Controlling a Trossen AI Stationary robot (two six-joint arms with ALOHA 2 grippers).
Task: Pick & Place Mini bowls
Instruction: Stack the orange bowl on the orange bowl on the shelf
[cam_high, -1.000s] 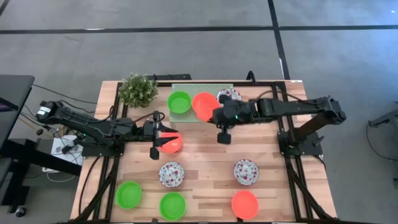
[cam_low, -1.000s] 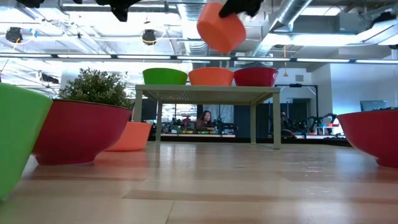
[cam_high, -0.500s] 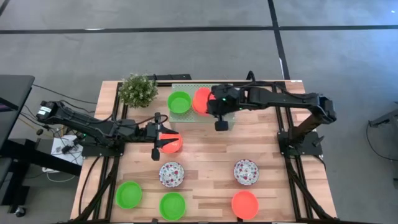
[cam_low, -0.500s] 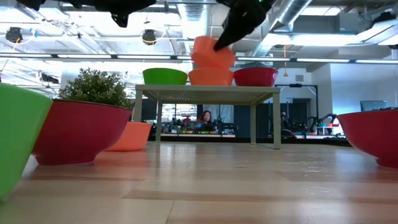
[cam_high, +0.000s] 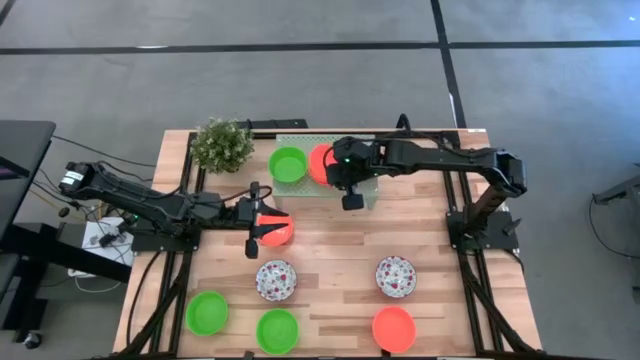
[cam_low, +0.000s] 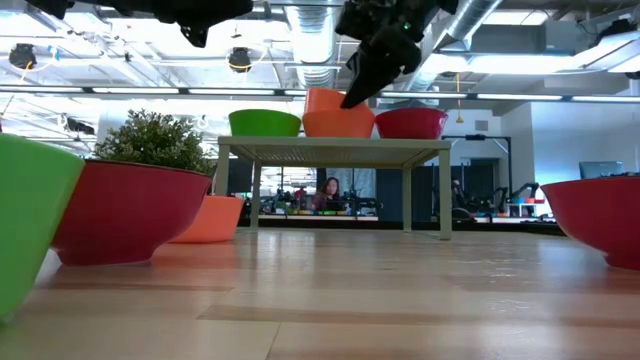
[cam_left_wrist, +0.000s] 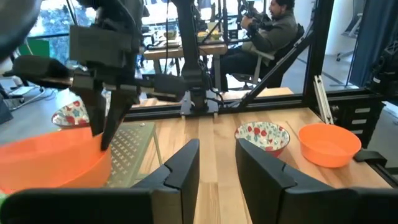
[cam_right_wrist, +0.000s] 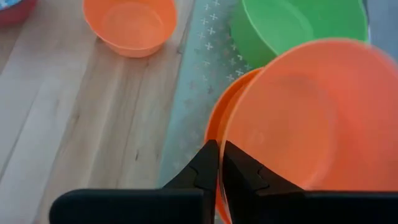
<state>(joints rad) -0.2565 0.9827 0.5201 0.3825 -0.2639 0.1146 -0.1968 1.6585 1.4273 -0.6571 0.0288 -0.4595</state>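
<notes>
Right end effector (cam_right_wrist: 219, 163) pinching orange bowl (cam_right_wrist: 298, 118), now lowered into orange bowl on stand (cam_high: 327, 187), left unmoved

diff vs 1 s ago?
The right gripper carried its orange bowl across and down into the orange bowl on the stand, fingers still pinching its rim. The left gripper stayed beside the table's orange bowl; the other bowls stayed put.

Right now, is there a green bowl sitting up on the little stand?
Yes: a green bowl sits on the pale green perforated stand, next to the orange bowl under the right gripper.
</notes>
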